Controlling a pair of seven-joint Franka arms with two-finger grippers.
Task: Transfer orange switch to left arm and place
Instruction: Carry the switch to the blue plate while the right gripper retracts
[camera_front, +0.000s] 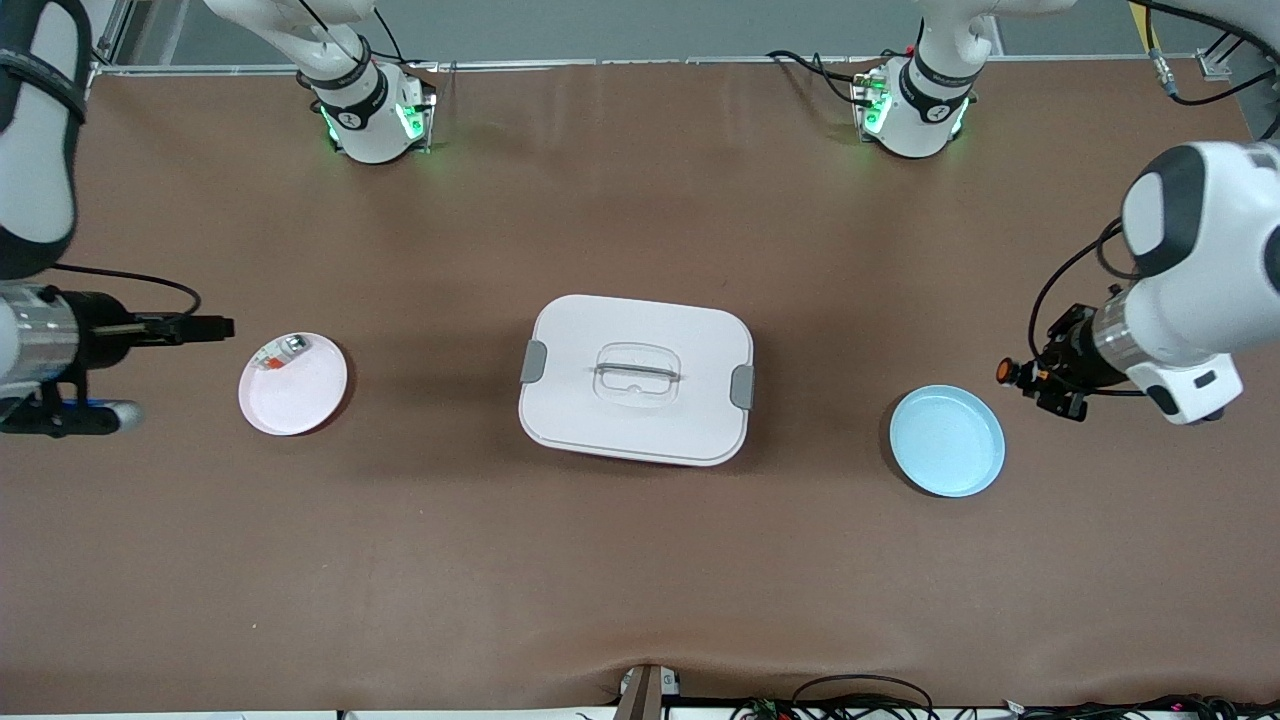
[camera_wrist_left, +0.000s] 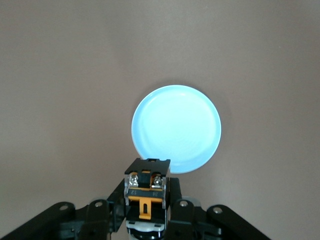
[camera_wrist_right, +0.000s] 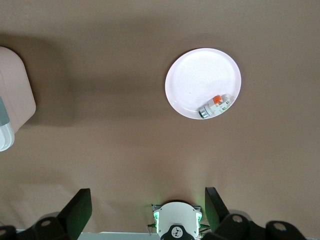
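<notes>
The table (camera_front: 640, 580) is a wide brown sheet. The white box (camera_front: 636, 380) sits at its middle, lid on, grey latches at either end. The left arm (camera_front: 1190, 290) hangs toward its own end of the table, and the right arm (camera_front: 40, 330) waits at the other end. A blue plate (camera_front: 947, 441) lies bare between the box and the left arm's end; a pink plate (camera_front: 293, 383) lies toward the right arm's end with a small silver-and-red item (camera_front: 280, 351) at its rim. The left gripper (camera_front: 1040, 378) is up beside the blue plate, clamped on the orange switch (camera_wrist_left: 146, 192). The right gripper (camera_front: 205, 327), beside the pink plate, has its fingers spread with nothing between them.
</notes>
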